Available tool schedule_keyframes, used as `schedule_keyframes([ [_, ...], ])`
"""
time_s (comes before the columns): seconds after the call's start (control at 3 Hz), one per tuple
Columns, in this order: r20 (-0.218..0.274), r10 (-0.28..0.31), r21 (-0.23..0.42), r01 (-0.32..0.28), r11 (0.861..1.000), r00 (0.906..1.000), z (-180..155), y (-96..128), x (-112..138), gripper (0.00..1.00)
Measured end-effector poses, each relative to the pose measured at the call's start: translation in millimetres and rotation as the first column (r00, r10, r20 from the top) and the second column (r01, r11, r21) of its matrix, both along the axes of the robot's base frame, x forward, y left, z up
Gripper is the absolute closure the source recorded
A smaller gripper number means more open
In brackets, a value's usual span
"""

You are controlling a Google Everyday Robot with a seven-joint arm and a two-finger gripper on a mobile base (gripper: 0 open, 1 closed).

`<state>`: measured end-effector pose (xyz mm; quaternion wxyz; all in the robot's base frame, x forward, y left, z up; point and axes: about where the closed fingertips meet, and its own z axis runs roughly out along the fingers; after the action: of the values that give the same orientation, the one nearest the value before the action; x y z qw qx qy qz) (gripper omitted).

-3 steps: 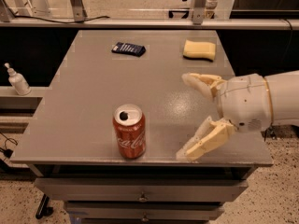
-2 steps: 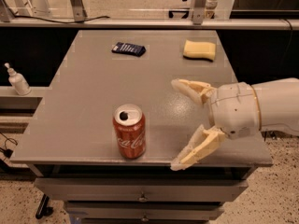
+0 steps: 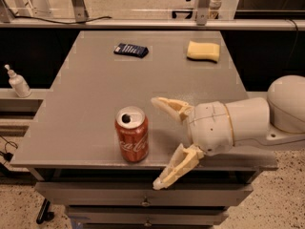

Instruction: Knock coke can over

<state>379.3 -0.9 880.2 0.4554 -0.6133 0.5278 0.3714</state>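
We see the coke can (image 3: 132,140) standing upright near the front edge of the grey bench (image 3: 90,94), at the lower centre of the frame. Our tool (image 3: 156,143) reaches in from the right with its two fingers spread wide open, just right of the can and not touching it. Toward the top of the frame lie a dark blue packet (image 3: 131,49) and a yellow sponge (image 3: 203,50), well apart from both.

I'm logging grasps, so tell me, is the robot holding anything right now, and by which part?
Nothing is held. The tool hangs open just right of the upright coke can, its fingers spread wide and not touching it.
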Motion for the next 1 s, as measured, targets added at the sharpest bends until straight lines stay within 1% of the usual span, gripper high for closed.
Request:
schedule_keyframes([
  [0.33,-0.012,-0.012,0.022,0.013,1.0,0.9999,-11.0,18.6,3.5,0.0],
  [0.67,-0.009,-0.039,0.053,0.039,0.998,0.9992,-12.0,31.3,12.3,0.0],
  [1.0,0.005,-0.067,0.082,0.066,0.994,0.9977,-4.5,48.1,27.5,0.0],
])
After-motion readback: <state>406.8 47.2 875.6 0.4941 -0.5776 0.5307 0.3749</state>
